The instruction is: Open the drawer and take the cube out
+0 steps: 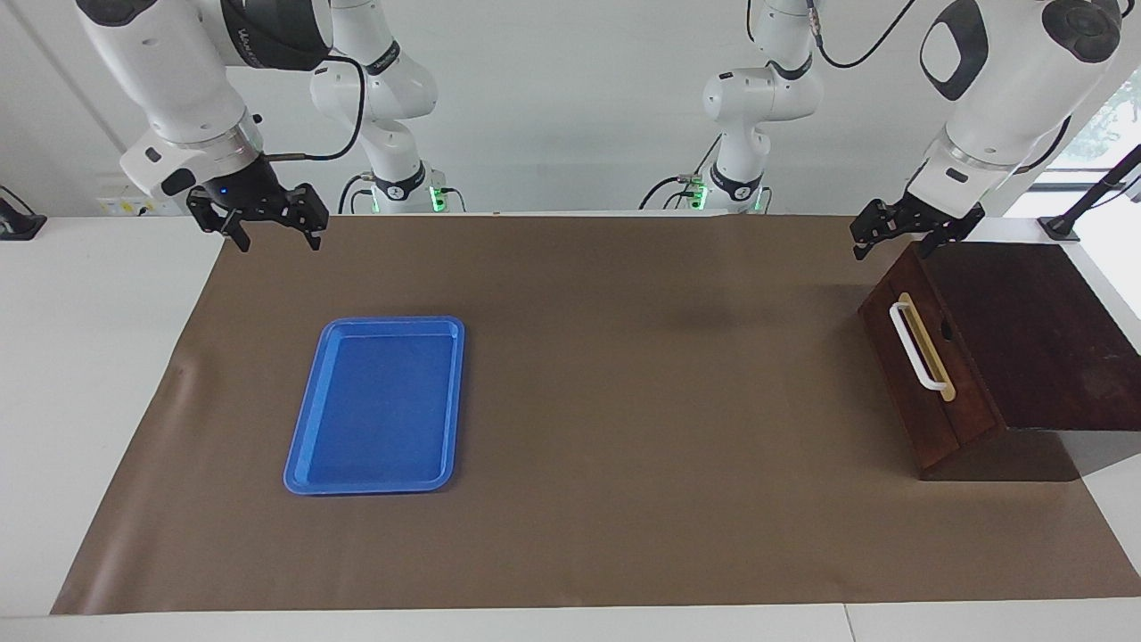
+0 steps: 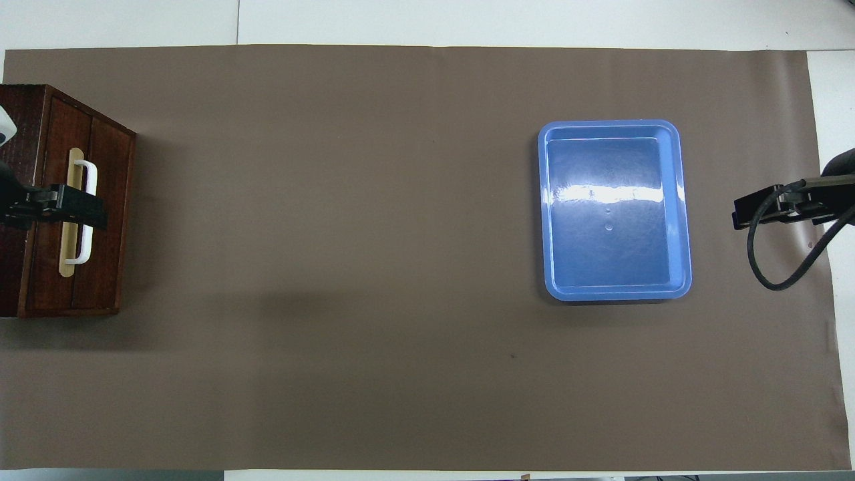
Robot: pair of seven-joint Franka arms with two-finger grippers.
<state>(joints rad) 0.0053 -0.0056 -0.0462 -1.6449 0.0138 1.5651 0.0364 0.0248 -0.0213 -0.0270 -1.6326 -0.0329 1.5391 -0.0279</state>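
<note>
Drawer (image 1: 923,357) sits closed, so the left claw (image 1: 900,234), spread wide above its box, could miss the white handle (image 1: 916,348) and shove the box, while the right claw (image 1: 258,218) waits, spread.

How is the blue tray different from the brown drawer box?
The tray is bright blue, flat and open on top; the box is dark brown wood, tall and closed. The box's drawer has a white handle; the tray has none. Both sit on the brown mat.
</note>
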